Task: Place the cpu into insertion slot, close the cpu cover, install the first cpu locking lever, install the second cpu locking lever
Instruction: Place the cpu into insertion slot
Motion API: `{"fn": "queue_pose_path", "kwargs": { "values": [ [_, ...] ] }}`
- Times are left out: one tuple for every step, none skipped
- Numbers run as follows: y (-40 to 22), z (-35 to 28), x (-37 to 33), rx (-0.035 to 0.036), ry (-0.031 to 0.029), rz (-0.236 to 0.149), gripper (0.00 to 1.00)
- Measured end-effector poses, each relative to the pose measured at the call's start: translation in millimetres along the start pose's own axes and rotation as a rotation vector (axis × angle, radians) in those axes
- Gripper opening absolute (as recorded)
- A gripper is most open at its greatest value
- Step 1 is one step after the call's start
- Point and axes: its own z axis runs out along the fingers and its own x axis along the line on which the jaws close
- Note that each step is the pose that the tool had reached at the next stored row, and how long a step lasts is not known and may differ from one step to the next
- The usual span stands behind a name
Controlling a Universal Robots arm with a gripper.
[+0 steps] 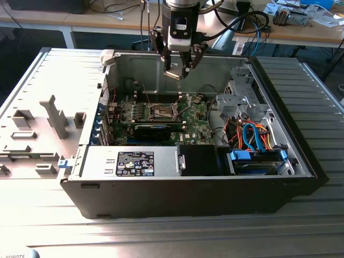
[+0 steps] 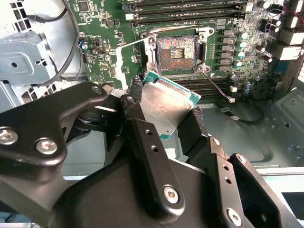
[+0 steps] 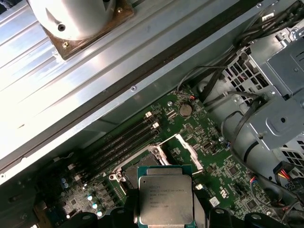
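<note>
the gripper (image 1: 179, 69) hangs over the open computer case (image 1: 188, 199), just above the motherboard (image 1: 194, 116) and well clear of it. it is clamped on the cpu (image 2: 164, 107). in the second wrist view the two black fingers (image 2: 138, 121) press on opposite edges of the chip, spread only as wide as the chip itself, and the dull silver top sits tilted between them with a green edge showing along one side. in the first wrist view the cpu (image 3: 164, 199) faces the camera, flat and square, with the finger ends dark on either side of it. the insertion slot (image 2: 176, 50) lies bare on the board below the chip, its brownish-gold contact field open to the air inside a thin metal rim, and the chip is apart from it, not touching. in the exterior view the slot (image 1: 164, 112) sits roughly under the gripper, near the middle of the board. the cpu cover (image 3: 187, 151) looks to be the thin silver frame swung open beside the socket, though i can't tell its exact angle. long black memory slots (image 2: 190, 9) run just beside the socket. the case rests on a ribbed metal table (image 1: 161, 232).
</note>
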Motion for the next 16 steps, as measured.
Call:
{"fn": "queue_pose_path", "kwargs": {
  "values": [
    [0.0, 0.0, 0.0, 0.0, -0.0001, 0.001, 0.54],
    [0.0, 0.0, 0.0, 0.0, -0.0001, 0.001, 0.54],
    [0.0, 0.1, 0.0, 0.0, -0.0002, 0.002, 0.54],
    [0.0, 0.1, 0.0, 0.0, -0.0002, 0.003, 0.54],
    [0.0, 0.1, 0.0, -0.0001, -0.0003, 0.004, 0.54],
    [0.0, 0.1, 0.0, -0.0001, -0.0003, 0.005, 0.54],
    [0.0, 0.1, 0.0, -0.0001, -0.0004, 0.005, 0.54],
    [0.0, 0.2, 0.0, -0.0002, -0.0005, 0.007, 0.54],
    [0.0, 0.2, 0.0, -0.0001, -0.0006, 0.007, 0.54],
    [0.0, 0.2, 0.0, -0.0002, -0.0006, 0.008, 0.54],
    [0.0, 0.2, 0.0, -0.0002, -0.0006, 0.009, 0.54],
    [0.0, 0.2, 0.0, -0.0002, -0.0007, 0.01, 0.54],
    [0.0, 0.2, 0.0, -0.0001, -0.0008, 0.01, 0.54],
    [0.0, 0.3, 0.0, -0.0002, -0.0008, 0.011, 0.54],
    [0.0, 0.3, 0.0, -0.0002, -0.0009, 0.012, 0.54],
    [0.0, 0.3, 0.0, -0.0002, -0.0009, 0.012, 0.54]
  ]
}}
